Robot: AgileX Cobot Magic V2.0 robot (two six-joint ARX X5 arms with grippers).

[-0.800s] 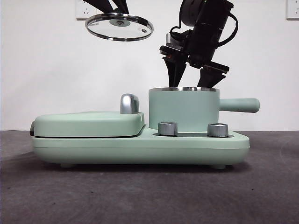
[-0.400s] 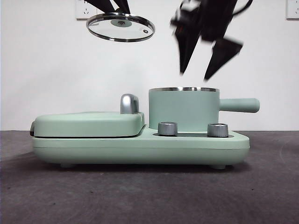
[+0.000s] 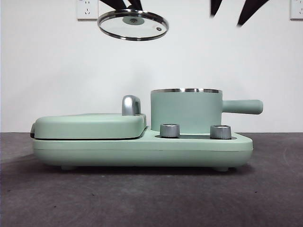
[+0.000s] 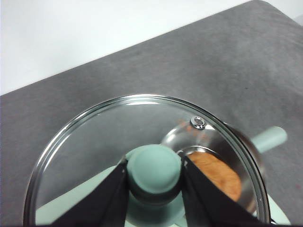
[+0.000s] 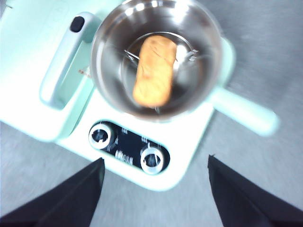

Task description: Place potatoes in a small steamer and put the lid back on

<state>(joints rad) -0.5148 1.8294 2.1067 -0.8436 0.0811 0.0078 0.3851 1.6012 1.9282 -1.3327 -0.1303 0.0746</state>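
The left gripper's [image 4: 155,172] 2 black fingers [image 4: 111,196] are clamped on the mint green knob [image 4: 155,169] of the lid [image 3: 133,25], one on each side of it. In the front view the lid hangs in the air near the top, tilted a little, above the gap between the griddle [image 3: 90,125] and the pot [image 3: 185,110], well clear of both. Through its glass in the left wrist view the pot's steel rim and part of the potato [image 4: 215,174] show below.

The right gripper's [image 5: 156,189] fingers [image 5: 71,201] stand wide apart with nothing between them. It is high over the pot; in the front view only its 2 dark tips [image 3: 232,10] show at the top edge, above the pot's right rim and its handle.

The potato [image 5: 153,71] lies inside the pot [image 5: 156,56], on a wire rack at the bottom, its long side running across the middle. The pot is open, with no lid on it. It sits on the right part of the mint green base [image 3: 142,149], its straight handle [image 3: 242,106] pointing away from the griddle. 2 steel dials [image 3: 170,130] stand on the base just before the pot. The griddle cover is closed, its chrome handle [image 3: 131,105] beside the pot. The base rests on a dark grey table [image 3: 142,198].
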